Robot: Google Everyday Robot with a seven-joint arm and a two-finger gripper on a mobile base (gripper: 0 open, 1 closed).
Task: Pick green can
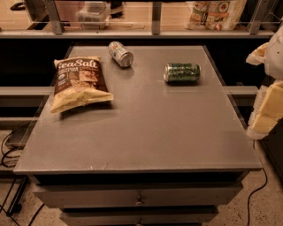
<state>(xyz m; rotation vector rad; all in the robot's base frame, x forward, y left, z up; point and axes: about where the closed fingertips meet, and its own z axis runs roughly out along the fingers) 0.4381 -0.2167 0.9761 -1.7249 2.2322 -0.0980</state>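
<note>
Item 1: small dark green metal drink can [182, 73] with mottled lighter-green pattern and silver ends, laid on its side on the far right part of the tabletop; no lettering can be read on it

Item 2: silver-white metal can [120, 54] with red and green marks, laid on its side near the far edge, well apart from item 1

Item 3: brown and cream crisp bag [79, 83], printed "Sea Salt", laid flat at the left

Surface: grey square tabletop [141, 137] over drawers with a small round knob [139, 202]

Room: a rear shelf [132, 33] is seen holding a printed packet [216, 12]; speckled floor, black cables [8, 148]

Gripper [266, 108]: pale, seen at the right frame edge, beside the table and away from the cans; nothing is seen held, and it is open
</note>
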